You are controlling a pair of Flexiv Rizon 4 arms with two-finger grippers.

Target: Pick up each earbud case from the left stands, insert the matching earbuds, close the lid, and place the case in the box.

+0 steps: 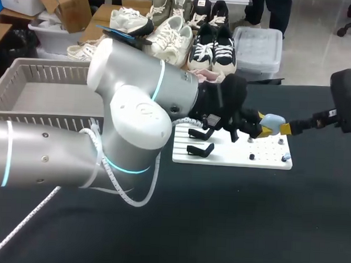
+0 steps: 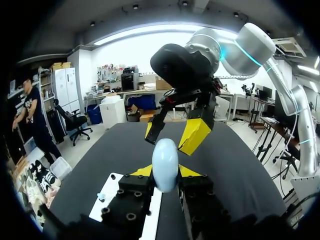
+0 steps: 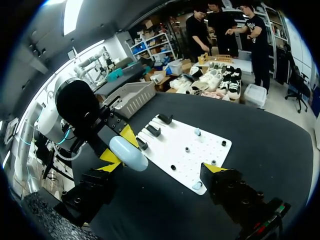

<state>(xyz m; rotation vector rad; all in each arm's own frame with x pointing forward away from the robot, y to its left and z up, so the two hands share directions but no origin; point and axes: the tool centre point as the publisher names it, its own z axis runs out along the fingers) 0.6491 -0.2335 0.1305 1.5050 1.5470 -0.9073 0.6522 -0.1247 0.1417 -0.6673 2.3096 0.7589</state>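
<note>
My left gripper (image 1: 257, 129) is shut on a pale blue earbud case (image 1: 273, 121), held in the air over the right part of the white board (image 1: 233, 157). The lid looks closed. In the left wrist view the case (image 2: 165, 165) sits upright between my yellow tips. My right gripper (image 1: 285, 129) stands open directly facing it, its fingers (image 2: 195, 134) spread on either side of the case's far end. In the right wrist view the case (image 3: 129, 153) lies close to one finger, off the middle of the right gripper (image 3: 162, 167). A small blue earbud (image 1: 286, 156) rests on the board.
Three black stands (image 1: 202, 133) sit empty on the board's left side (image 3: 152, 130). Small pegs and earbuds (image 3: 197, 131) dot the board (image 3: 185, 142). A grey basket (image 1: 43, 77) stands at the table's far left. My bulky left arm crosses the table's middle.
</note>
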